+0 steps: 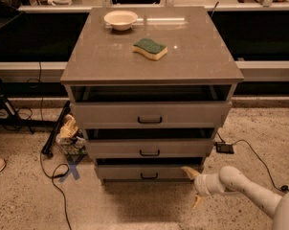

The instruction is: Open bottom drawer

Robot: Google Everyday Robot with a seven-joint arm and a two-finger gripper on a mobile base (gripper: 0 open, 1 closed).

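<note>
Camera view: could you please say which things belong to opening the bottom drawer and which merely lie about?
Job: bottom drawer; its handle; gripper, open, low at the drawer's right end.
Lying about: bowl; sponge, both on the cabinet top.

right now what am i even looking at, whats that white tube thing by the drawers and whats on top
The white tube is a robot's arm, reaching in from the lower right. Its gripper, a two-finger claw, sits low beside the right end of the bottom drawer, fingers spread, holding nothing. The single camera looks down at the front of a grey three-drawer cabinet. On top lie a pale bowl and a green-and-yellow sponge.
</note>
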